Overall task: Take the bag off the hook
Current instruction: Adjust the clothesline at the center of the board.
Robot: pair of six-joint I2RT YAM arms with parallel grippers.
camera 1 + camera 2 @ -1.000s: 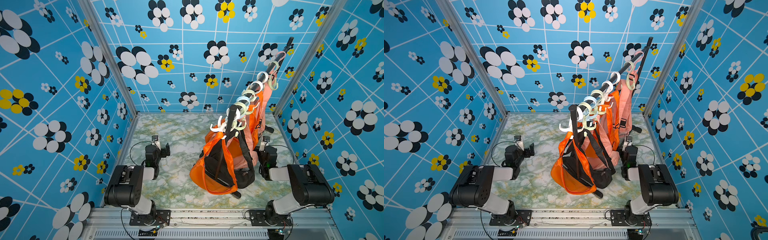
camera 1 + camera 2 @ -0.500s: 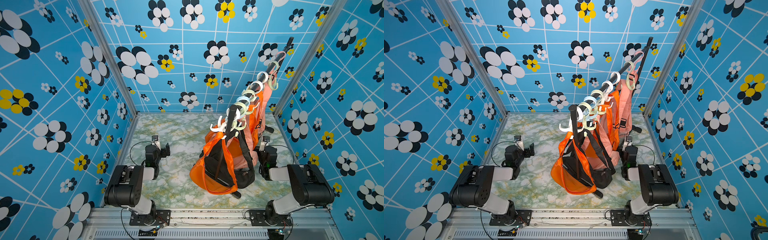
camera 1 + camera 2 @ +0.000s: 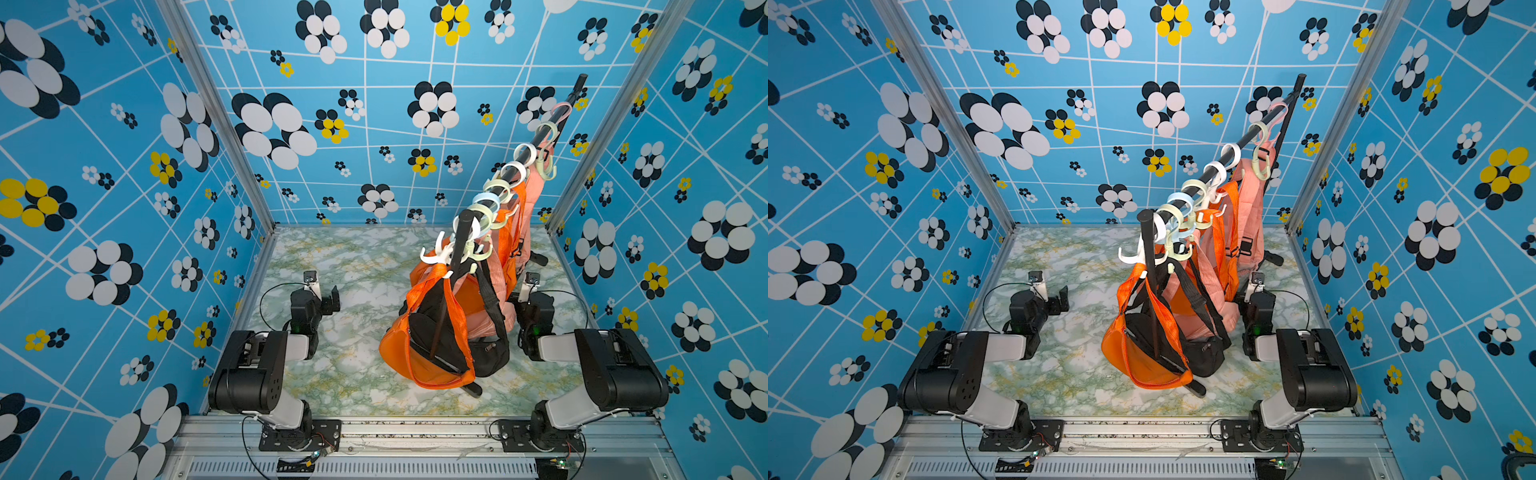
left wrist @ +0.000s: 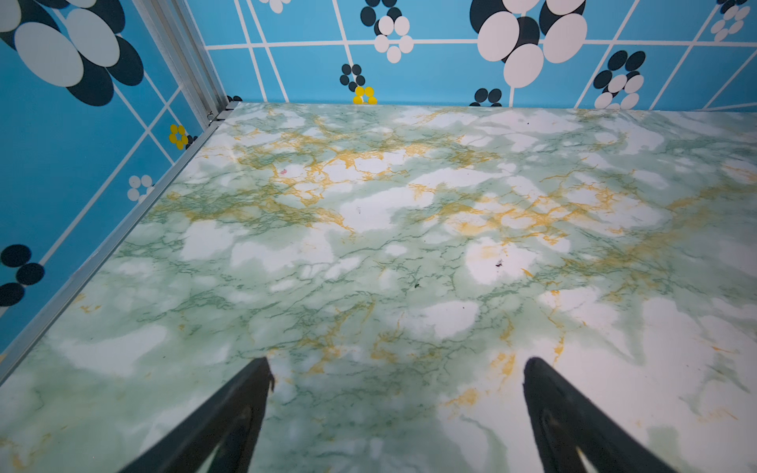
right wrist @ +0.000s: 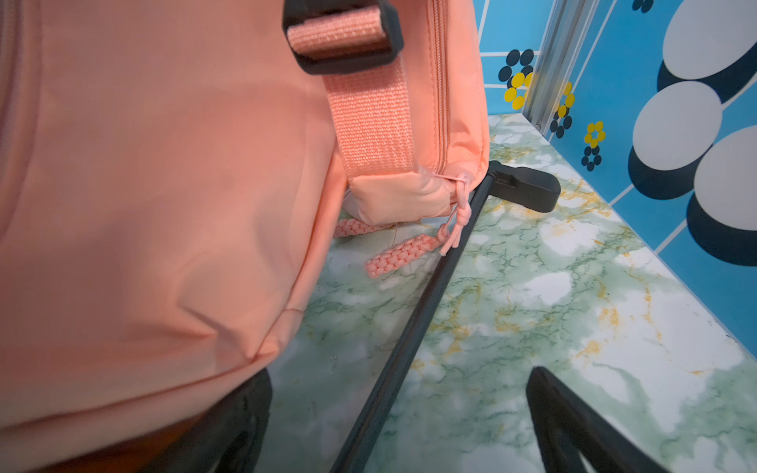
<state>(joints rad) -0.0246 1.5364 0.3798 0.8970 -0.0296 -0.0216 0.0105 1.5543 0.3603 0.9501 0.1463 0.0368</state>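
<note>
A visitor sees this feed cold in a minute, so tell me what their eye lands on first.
Bags hang from pastel hooks on a black rail right of centre: a bright orange bag nearest the camera, a pink backpack farther along. Loud blue flower-print walls enclose the marble table. The left tool and right tool rest low either side of the bags, open and empty.

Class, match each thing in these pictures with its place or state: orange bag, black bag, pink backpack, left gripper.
Things:
1. orange bag
2. black bag
3. pink backpack
4. left gripper

Places or states:
A. open, with only the marble tabletop before it
B. fills much of the right wrist view
C. hangs at the near end of the rail
D. partly hidden behind the orange bag in both top views

Pairs: 1-C, 2-D, 3-B, 4-A
</note>
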